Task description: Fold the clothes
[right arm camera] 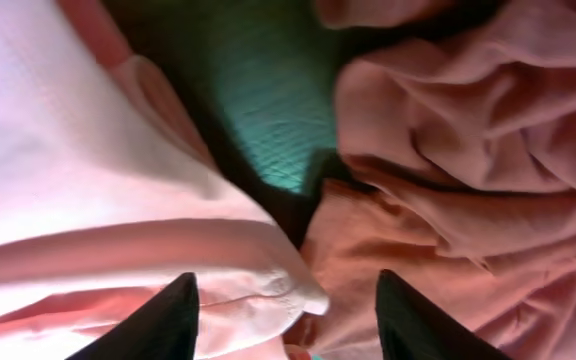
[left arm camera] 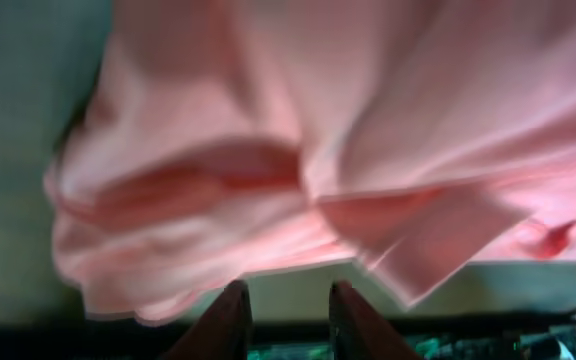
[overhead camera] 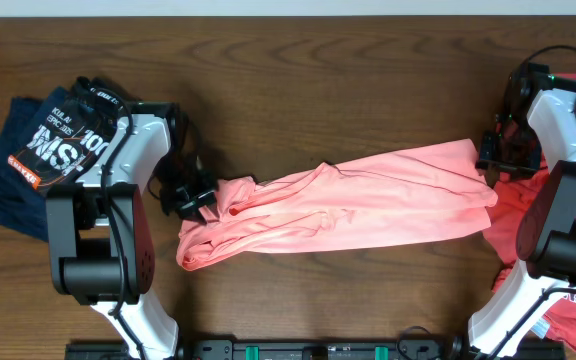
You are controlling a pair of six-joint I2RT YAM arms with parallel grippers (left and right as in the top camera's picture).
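The clothes (overhead camera: 348, 205), a salmon-pink T-shirt, lie stretched in a loose, wrinkled band across the middle of the table. My left gripper (overhead camera: 194, 198) sits at the bunched left end. In the left wrist view its fingers (left arm camera: 236, 312) stand slightly apart with nothing between them, and the pink cloth (left arm camera: 318, 130) hangs just beyond the tips. My right gripper (overhead camera: 490, 157) is at the shirt's right end. It stands open (right arm camera: 288, 295), and a pink hem (right arm camera: 268, 270) lies loose between its wide-spread jaws, not pinched.
A navy T-shirt (overhead camera: 28, 160) with white lettering lies at the far left beside the left arm. A darker red T-shirt (overhead camera: 568, 300) is heaped at the right edge under the right arm, and it fills the right side of the right wrist view (right arm camera: 468, 150). Bare wooden table (overhead camera: 318, 80) lies behind.
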